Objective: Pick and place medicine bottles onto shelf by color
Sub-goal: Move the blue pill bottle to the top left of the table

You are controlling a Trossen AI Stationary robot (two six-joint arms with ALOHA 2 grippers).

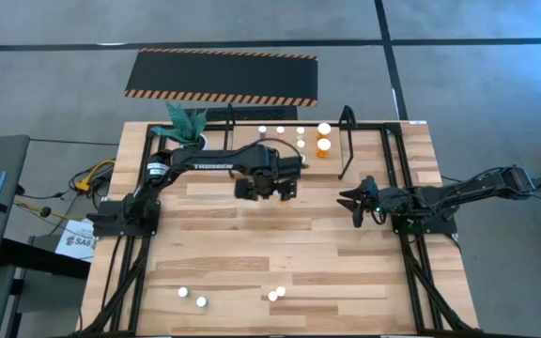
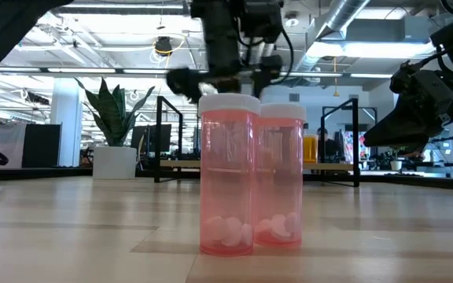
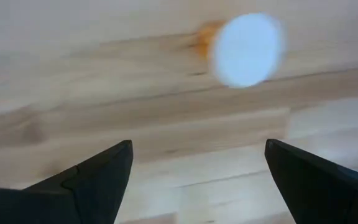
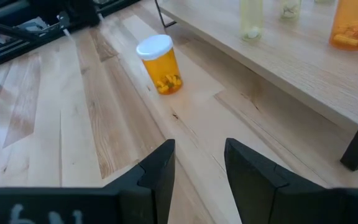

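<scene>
Beside the shelf (image 1: 346,141), 1 potted plant (image 1: 186,120)

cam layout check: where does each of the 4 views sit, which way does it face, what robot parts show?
High: overhead, straight down on the table; both arms, shelf.
Low: table height, level across; two pink bottles up close, arms above.
Left wrist: looks down past open left gripper at an orange bottle.
Right wrist: looks past right gripper toward the same orange bottle and the shelf.
Shared: high and right wrist both show the shelf.
</scene>
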